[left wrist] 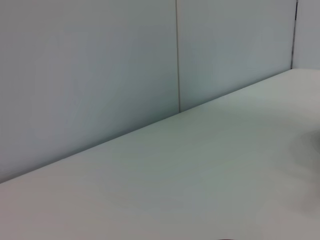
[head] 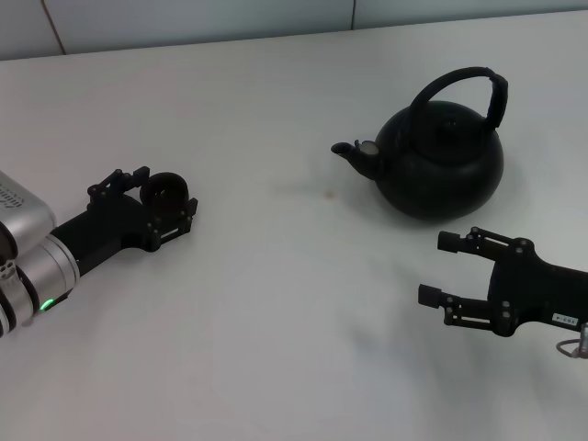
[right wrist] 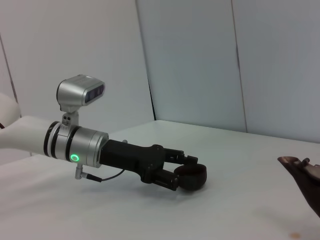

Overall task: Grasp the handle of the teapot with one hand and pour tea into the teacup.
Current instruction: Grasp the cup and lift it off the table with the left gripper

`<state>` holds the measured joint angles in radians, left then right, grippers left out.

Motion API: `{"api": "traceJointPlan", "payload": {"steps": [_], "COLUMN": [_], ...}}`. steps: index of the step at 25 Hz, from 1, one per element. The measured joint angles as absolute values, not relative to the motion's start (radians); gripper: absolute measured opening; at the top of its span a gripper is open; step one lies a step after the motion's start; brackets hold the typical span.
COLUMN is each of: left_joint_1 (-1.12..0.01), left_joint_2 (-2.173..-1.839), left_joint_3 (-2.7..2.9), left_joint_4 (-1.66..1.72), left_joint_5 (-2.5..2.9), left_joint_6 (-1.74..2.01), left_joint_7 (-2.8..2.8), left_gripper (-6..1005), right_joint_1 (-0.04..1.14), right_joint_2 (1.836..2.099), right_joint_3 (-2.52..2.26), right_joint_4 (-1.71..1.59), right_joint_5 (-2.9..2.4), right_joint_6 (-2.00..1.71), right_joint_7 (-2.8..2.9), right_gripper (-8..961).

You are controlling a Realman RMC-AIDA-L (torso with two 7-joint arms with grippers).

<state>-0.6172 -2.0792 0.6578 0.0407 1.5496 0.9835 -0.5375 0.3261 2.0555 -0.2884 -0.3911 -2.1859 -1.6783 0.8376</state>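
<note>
While the left tool [head: 167, 197] clasps the teacup [head: 166, 189], the right tool [head: 446, 268] gapes empty beside the teapot [head: 439, 156].

Head view looks down on counter [head: 276, 303]; right wrist view low, faces left tool [right wrist: 187, 172], shared with head view [head: 165, 197]; left wrist view faces wall [left wrist: 100, 65].
</note>
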Motion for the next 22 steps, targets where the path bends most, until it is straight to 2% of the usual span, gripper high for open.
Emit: {"api": "traceJointPlan", "payload": {"steps": [12, 17, 22], "left_joint_1": [-0.620, -0.620, -0.620], "left_joint_2": [-2.080, -2.080, -2.080], "left_joint_3": [0.658, 0.658, 0.660], "left_joint_4": [0.038, 0.038, 0.035], "left_joint_5": [1.549, 1.549, 1.553], "left_joint_6": [0.979, 0.982, 1.033], "left_joint_7": [-0.543, -0.548, -0.558], "left_gripper": [829, 691, 697], "right_joint_1": [0.322, 0.322, 0.322], "right_joint_2": [2.055, 2.056, 2.055], "right_joint_3": [-0.288, -0.288, -0.288], "right_joint_4": [-0.391, -0.391, -0.391], "right_joint_5": [-2.186, -2.186, -2.186], "right_joint_6": [-1.683, -1.683, -1.683], "right_joint_7": [0.838, 0.838, 0.838], "right_gripper": [810, 810, 810]}}
